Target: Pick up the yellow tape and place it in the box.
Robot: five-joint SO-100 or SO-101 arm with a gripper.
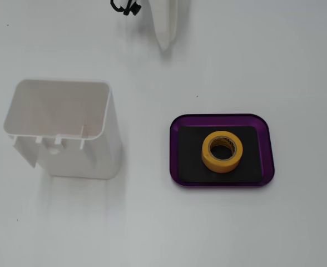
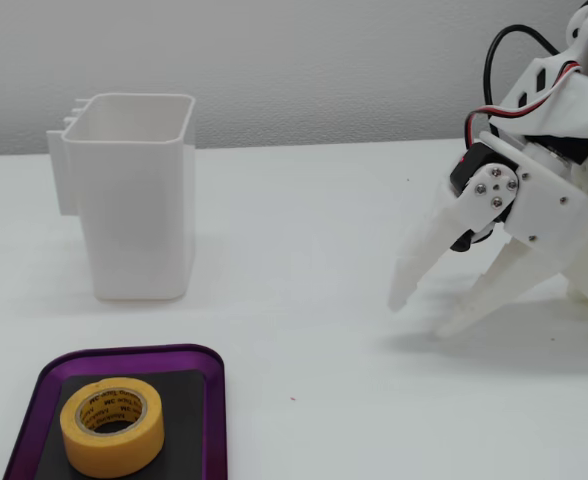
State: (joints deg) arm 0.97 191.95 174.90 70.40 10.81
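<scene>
tape: yellow tape (image 2: 112, 424) lies flat on the black floor of the purple tray (image 2: 212, 412), near the bench's front edge in the low fixed view. Nothing touches it.
tray: sits by the front-left corner of the bench in that view; in the top-down fixed view the tray (image 1: 269, 149) lies right of centre, with the tape (image 1: 223, 151) about mid-floor.
bin: white plastic bin (image 2: 139, 195) stands upright further back on the left, well apart from the tray. Looks empty from above (image 1: 58, 114).
gripper: gripper (image 2: 433, 311) hangs at the right side of the bench, tips pointing down just above the surface. Jaws spread, nothing between them. Well apart from tape and tray.
step: my read is that the placing is not done, since the tape is still in the tray and the tool is empty.
next: moving the gripper to the tape, grasping it and carrying it to the white bin.
views: the top-down view shows the tape's place on the tray floor and the bin's interior, but only a white finger tip at the top edge. The low view shows the jaw gap and the arm's wiring.
</scene>
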